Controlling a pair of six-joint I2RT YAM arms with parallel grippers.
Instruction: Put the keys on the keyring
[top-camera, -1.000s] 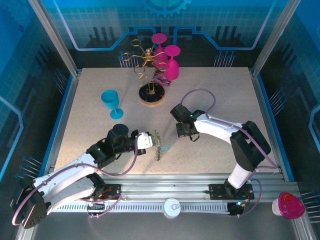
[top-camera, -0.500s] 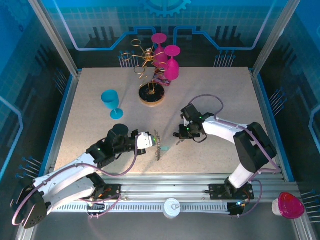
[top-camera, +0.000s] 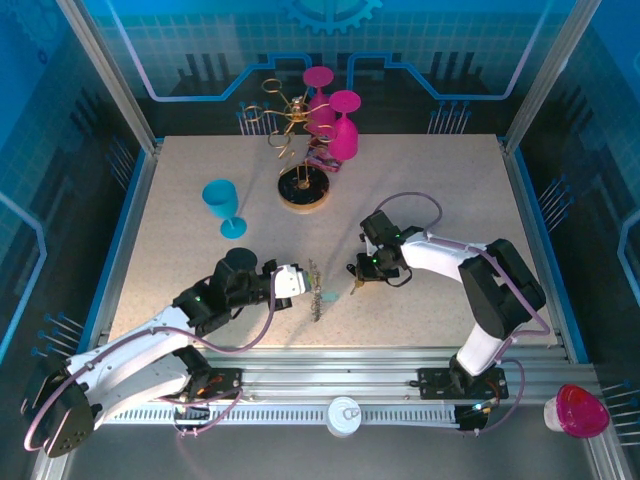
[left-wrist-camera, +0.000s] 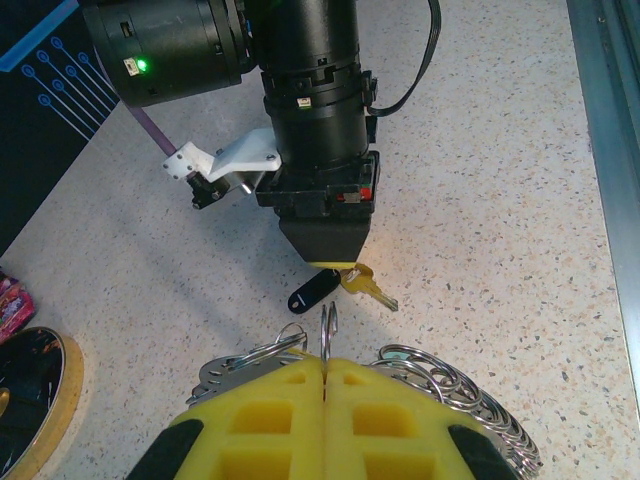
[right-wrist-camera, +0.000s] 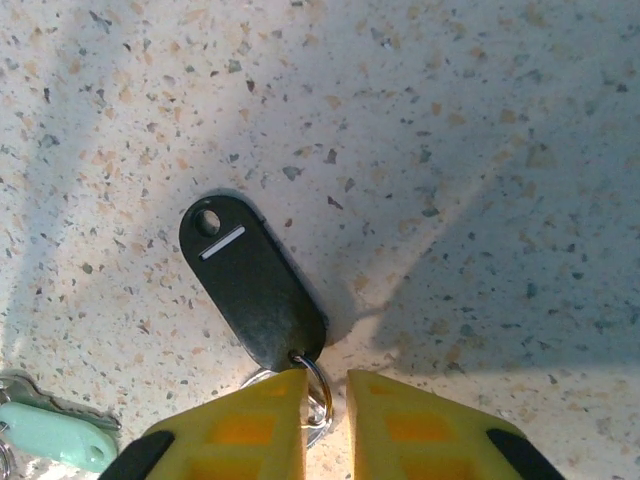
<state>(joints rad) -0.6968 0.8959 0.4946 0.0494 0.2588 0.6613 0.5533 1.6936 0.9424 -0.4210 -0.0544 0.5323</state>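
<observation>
The left tool (left-wrist-camera: 325, 362) is clenched on the keyring (left-wrist-camera: 455, 388), its yellow pads pressed together over the wire, toward the counter's (top-camera: 440, 180) near edge. The right tool (right-wrist-camera: 326, 380), facing it, is almost closed around the small ring of the keys (right-wrist-camera: 252, 285). Of these, the black key tag lies flat on the counter just beside the keyring, not touching it, with a yellow key (left-wrist-camera: 368, 288) next to it. A teal tag (right-wrist-camera: 55, 432) lies close by. A blue goblet (top-camera: 222, 207) and wire rack (top-camera: 298, 150) stand well apart, toward the far edge.
</observation>
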